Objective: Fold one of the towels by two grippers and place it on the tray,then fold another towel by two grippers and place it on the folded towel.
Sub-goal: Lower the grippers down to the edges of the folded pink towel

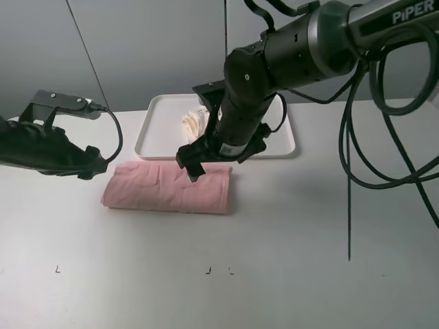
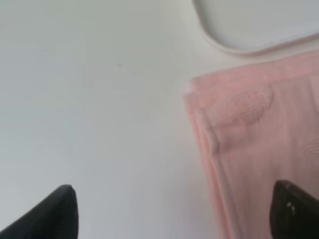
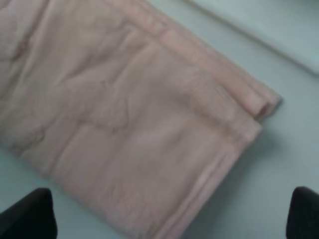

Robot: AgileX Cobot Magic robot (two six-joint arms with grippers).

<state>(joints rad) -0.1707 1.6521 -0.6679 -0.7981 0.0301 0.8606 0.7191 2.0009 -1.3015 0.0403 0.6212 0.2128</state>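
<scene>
The left tool (image 1: 95,163) and the right tool (image 1: 223,156) stand spread and empty at the folded light pink terry towel (image 1: 168,186), on the desk (image 1: 309,240) at 6 o'clock of the flat white plastic tray (image 1: 154,130); I judge only placing it on the cream terry towel (image 1: 192,123) there is left.

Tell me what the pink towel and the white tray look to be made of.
The pink towel looks like soft terry-like cloth, matte: fuzzy nap, creases and layered folded edges show. The tray is probably moulded plastic, smooth with a slight sheen; its rounded corners and low raised rim suggest it.
</scene>
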